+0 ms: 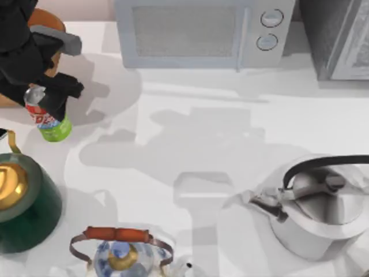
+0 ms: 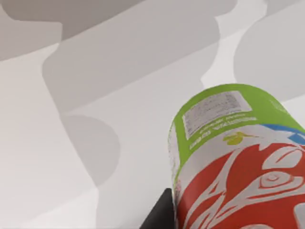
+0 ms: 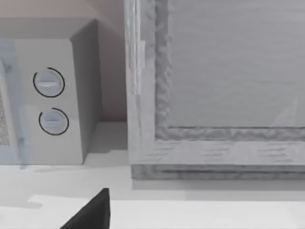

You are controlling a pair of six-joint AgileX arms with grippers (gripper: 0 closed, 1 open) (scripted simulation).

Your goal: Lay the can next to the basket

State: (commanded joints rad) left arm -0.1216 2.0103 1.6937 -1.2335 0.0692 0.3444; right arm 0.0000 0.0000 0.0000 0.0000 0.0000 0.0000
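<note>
White bench (image 1: 190, 144) under everything, carrying a microwave (image 1: 202, 32) along the far edge with two round dials (image 1: 271, 29) at its right end, and a grey framed box (image 1: 340, 37) just right of that. Silver kettle (image 1: 323, 208) with a black handle at the near right; dark green kettle (image 1: 23, 202) with a gold lid at the near left; blue-and-white teapot (image 1: 121, 254) with an orange handle at the near edge, between those two. Basket (image 1: 49, 20) tucked in the far left corner, mostly covered by the left arm, an orange rim peeking out. Left claw (image 1: 49, 95) clenched on the can (image 1: 49, 118) just beside the basket on its near side, the can tilted, silver top toward the arm, green end toward the bench; whether the green end touches the bench cannot be told. Same can (image 2: 238, 162) close up in the left wrist view, green base outward over white bench. Right wrist view: microwave dials and the grey box, plus one dark fingertip (image 3: 90, 212) of the right claw; open or closed cannot be told
</note>
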